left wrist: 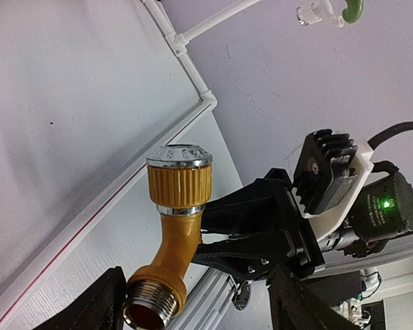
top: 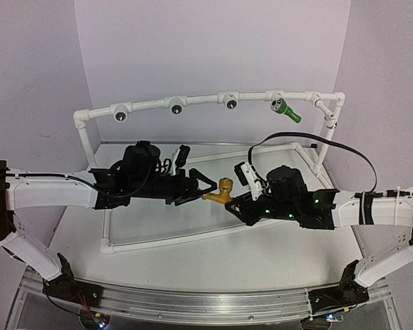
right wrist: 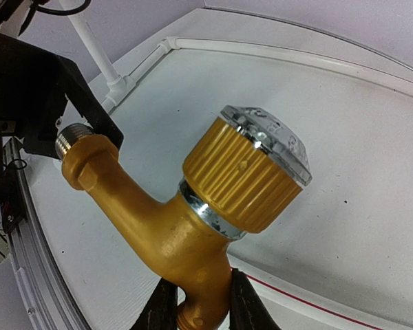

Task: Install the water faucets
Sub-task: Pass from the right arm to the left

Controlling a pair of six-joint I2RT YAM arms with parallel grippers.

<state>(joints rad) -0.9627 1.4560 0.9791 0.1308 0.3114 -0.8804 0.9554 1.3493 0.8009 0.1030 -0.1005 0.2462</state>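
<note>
Right end effector (top: 234, 203) is closed on the yellow faucet (top: 221, 190), pinching its lower stem between both fingers (right wrist: 237, 302). The faucet is held mid-air over the bench (top: 193, 254), between the two arms. Its ribbed knob with clear cap points up and its threaded end points toward the left arm.

Left end effector (top: 205, 187) is open. Its fingers (left wrist: 107, 306) stand either side of the threaded end. One sits just beside it; contact cannot be told. No grip.

The green faucet (top: 286, 109) is already seated in the top bar of the white pipe frame (top: 151, 104), toward its right end, spout angled down-right.

Three dark round sockets (top: 175, 106) along the same bar are unfilled, left of the green faucet. The frame's lower rails lie flat on the bench around the arms, and its uprights stand partway along the side rails. A black cable (top: 344, 148) loops from the right wrist over the frame's right side. A metal rail (top: 206, 299) runs along the near bench edge by the arm bases. Nothing sits between the yellow faucet and the top bar.
</note>
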